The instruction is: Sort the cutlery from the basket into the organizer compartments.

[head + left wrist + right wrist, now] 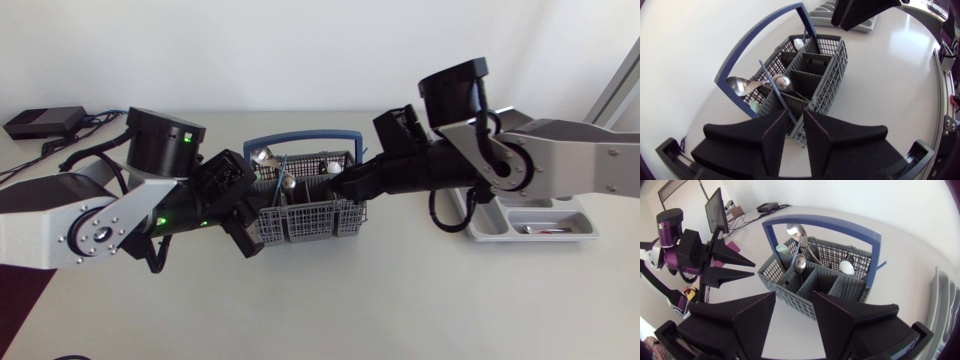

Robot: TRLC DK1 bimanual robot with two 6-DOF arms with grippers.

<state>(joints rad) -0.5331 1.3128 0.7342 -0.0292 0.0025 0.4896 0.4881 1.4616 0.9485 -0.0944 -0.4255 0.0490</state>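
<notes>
The grey cutlery basket (322,222) with a blue handle (300,137) stands mid-table. It holds a big metal spoon (740,85), a smaller spoon (784,82), a white spoon (798,44) and a thin blue rod (771,82). My left gripper (246,228) sits at the basket's left end, its fingers (775,137) closed on the end wall (799,134). My right gripper (794,325) hovers open above the basket's right side (840,287), nothing between its fingers (757,317). The grey organizer (482,226) lies at the far right with one piece in it.
Cables and a small black box (42,122) lie at the table's back left. Bare tabletop stretches in front of the basket and between the basket and the organizer (946,305).
</notes>
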